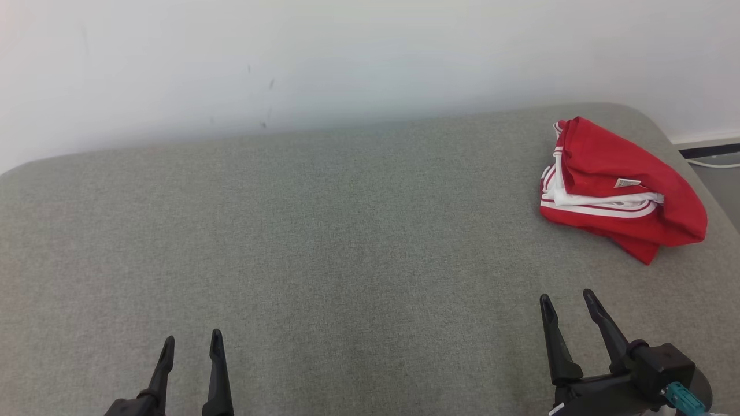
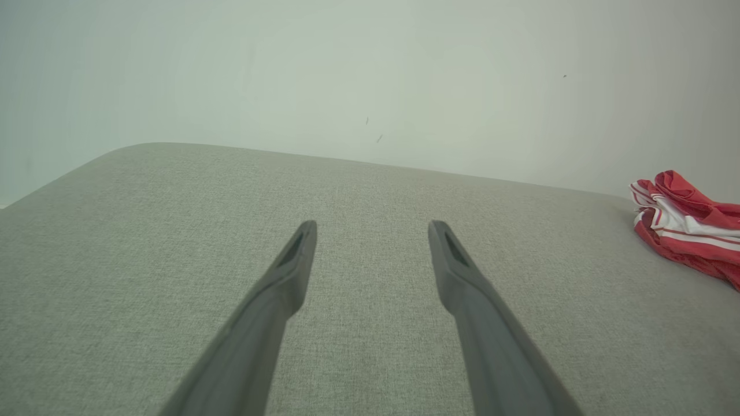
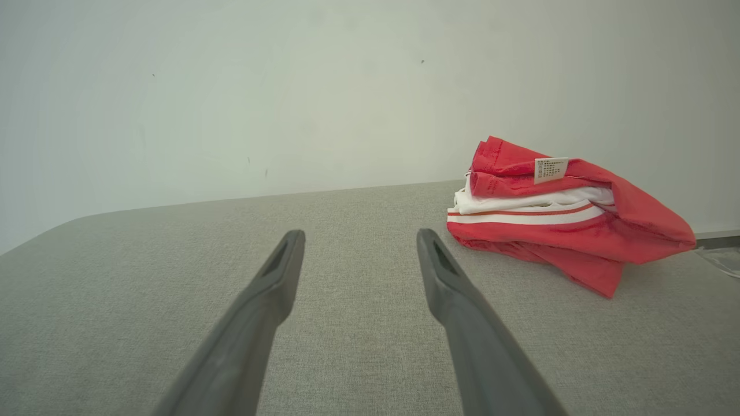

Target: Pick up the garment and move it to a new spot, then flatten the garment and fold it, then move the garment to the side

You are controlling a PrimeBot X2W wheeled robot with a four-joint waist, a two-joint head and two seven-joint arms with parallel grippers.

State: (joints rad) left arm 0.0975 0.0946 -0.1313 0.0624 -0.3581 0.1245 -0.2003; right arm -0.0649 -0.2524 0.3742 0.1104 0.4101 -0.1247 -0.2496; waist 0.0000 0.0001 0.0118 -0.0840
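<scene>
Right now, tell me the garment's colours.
Garment: red with white stripes, clearest in right wrist view.

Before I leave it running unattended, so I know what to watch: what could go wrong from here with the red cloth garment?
1. The red, white-striped cloth garment lies in loose layers near the rounded right corner of the grey fabric surface; a push might slide it off.
2. The open right gripper, the nearer one, may pinch only the top layer and pull the bundle apart.

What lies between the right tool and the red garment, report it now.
Just bare grey cushion; the head view shows that stretch, from the open right tool to the red garment.
</scene>
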